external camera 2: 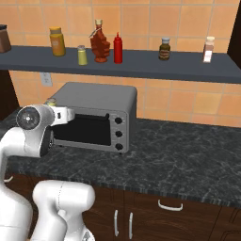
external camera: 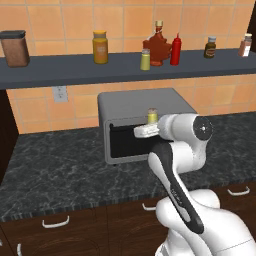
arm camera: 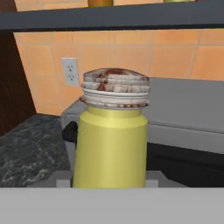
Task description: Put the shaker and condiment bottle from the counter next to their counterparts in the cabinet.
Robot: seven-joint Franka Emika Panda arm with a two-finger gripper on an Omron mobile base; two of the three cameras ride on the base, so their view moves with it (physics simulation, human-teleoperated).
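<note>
My gripper (external camera: 151,125) is shut on a yellow-green shaker (external camera: 152,117) with a silvery cap, held upright in front of the toaster oven's top. In the hand view this shaker (arm camera: 111,144) stands very close. It also peeks over my arm in the right base view (external camera 2: 51,101). On the dark slate shelf (external camera: 75,70) a matching shaker (external camera: 145,60) stands just left of the red maple-leaf bottle (external camera: 158,47). The red squeeze bottle (external camera: 175,50) stands upright right of the leaf bottle. All three sit above and beyond my gripper.
A grey toaster oven (external camera: 140,107) sits on the black stone counter (external camera: 55,170) under the shelf. Also on the shelf are an orange-yellow jar (external camera: 100,47), a brown canister (external camera: 15,48), a dark brown bottle (external camera: 210,48) and a pale shaker (external camera: 245,45). Drawers (external camera: 55,222) run below.
</note>
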